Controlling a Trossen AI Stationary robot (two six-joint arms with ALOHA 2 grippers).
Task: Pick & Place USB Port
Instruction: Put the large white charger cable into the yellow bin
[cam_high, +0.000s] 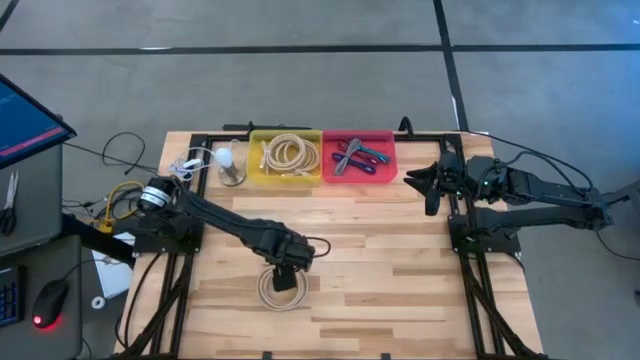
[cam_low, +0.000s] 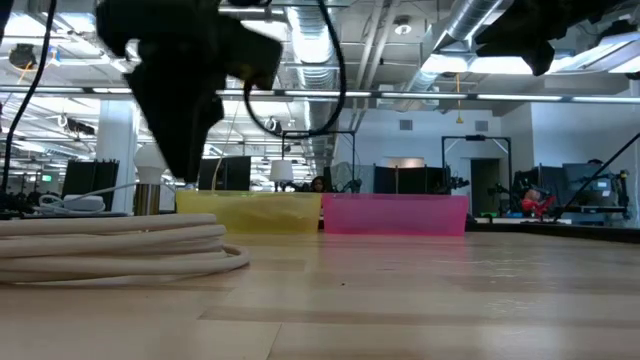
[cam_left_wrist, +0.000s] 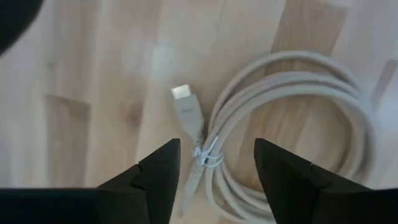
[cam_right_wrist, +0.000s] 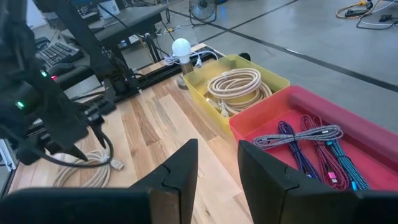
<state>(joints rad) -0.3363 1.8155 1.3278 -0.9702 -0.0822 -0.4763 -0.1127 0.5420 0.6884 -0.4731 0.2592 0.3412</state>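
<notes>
A coiled beige USB cable (cam_high: 283, 291) lies flat on the wooden table, near its front middle. In the left wrist view the cable (cam_left_wrist: 292, 118) shows a metal plug (cam_left_wrist: 181, 93) pointing away from the coil, and a thin tie (cam_left_wrist: 208, 155) binds its loops. My left gripper (cam_high: 285, 270) hovers open just above the coil, its fingers (cam_left_wrist: 163, 171) on either side of the tied section without touching it. In the low view the left gripper (cam_low: 185, 170) hangs above the coil (cam_low: 120, 245). My right gripper (cam_high: 424, 186) waits open at the table's right side, above the tabletop.
A yellow bin (cam_high: 256, 172) with beige coiled cables and a pink bin (cam_high: 330, 174) with purple and dark braided cables stand side by side at the far edge. A small bulb-like object (cam_high: 228, 160) stands left of the yellow bin. Bare wood lies between the coil and the bins.
</notes>
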